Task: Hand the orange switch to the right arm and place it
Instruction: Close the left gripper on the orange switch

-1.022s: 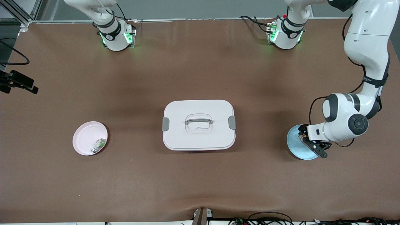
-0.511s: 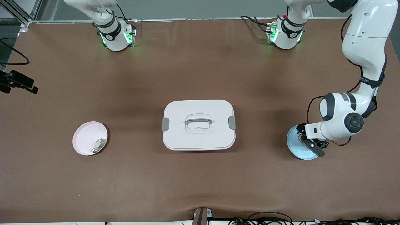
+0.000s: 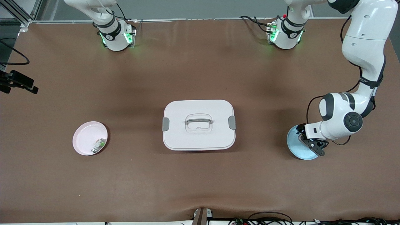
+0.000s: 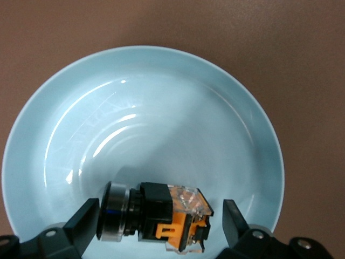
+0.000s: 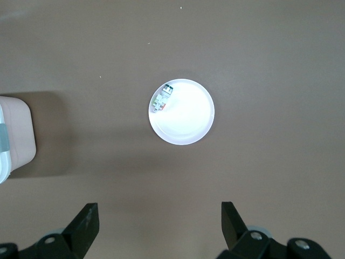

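The black-and-orange switch (image 4: 161, 218), with a silver ring at one end, lies on its side in a blue plate (image 4: 48, 108). It sits between the left gripper's (image 4: 156, 221) spread fingers (image 4: 83, 221), untouched. The right gripper's (image 5: 159, 226) fingers are also apart.

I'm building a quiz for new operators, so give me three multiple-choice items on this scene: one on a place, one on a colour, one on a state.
1. Where does the orange switch lie?
A. in the pale blue plate
B. on the white lidded box
C. in the pink plate

2. What colour is the plate holding the white-and-green component?
A. blue
B. pink
C. grey

3. How is the left gripper set?
A. shut on the switch
B. open around the switch
C. shut, empty

Answers: 1 A, the left wrist view shows it in the blue plate. 2 B, the front view shows pink. 3 B, the fingers stand apart from the switch.
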Motion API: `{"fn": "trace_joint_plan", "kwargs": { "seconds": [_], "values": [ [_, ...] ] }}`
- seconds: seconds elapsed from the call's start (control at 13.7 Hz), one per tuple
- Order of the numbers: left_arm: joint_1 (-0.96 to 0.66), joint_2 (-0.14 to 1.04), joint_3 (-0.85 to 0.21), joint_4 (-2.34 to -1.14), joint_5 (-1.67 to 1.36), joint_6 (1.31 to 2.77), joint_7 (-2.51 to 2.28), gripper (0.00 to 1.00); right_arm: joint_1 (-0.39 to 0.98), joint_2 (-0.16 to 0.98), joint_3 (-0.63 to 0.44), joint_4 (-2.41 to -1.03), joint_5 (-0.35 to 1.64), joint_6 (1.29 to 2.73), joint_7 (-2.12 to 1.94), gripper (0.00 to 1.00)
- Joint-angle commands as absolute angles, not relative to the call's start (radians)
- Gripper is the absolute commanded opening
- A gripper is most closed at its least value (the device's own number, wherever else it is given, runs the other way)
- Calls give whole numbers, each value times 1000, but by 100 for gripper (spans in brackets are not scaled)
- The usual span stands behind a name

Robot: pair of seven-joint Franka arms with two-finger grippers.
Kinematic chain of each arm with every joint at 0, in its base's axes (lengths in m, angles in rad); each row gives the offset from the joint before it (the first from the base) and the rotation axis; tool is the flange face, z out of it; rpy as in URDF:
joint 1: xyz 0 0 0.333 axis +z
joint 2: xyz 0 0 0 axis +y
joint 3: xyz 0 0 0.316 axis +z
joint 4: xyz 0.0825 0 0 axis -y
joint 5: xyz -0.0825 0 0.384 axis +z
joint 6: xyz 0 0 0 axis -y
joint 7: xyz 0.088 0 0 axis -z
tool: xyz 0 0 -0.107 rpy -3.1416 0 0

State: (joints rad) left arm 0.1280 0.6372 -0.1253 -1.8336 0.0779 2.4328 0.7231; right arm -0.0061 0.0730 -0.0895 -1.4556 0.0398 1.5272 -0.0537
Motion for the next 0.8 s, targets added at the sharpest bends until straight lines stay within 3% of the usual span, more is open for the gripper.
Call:
{"fn": "trace_joint_plan", "kwargs": {
  "seconds": [0.0,0.22,0.29,0.51,0.73],
  "values": [
    [137,635,-133,-1845,83,2453,735,100,-9,60,-87,-1463,32,1526,-52,100],
    [138,635,-133,-1847,83,2464,735,99,-9,60,-87,-1463,32,1526,-52,100],
    [138,635,-133,-1848,83,2464,735,86,-9,60,-87,-1463,35,1526,-52,100],
    [138,635,-133,-1847,83,2464,733,63,-9,60,-87,-1463,37,1525,-52,100],
    [138,634,-133,-1845,83,2464,726,49,-12,60,-89,-1463,37,1525,-52,100]
  ]
}}
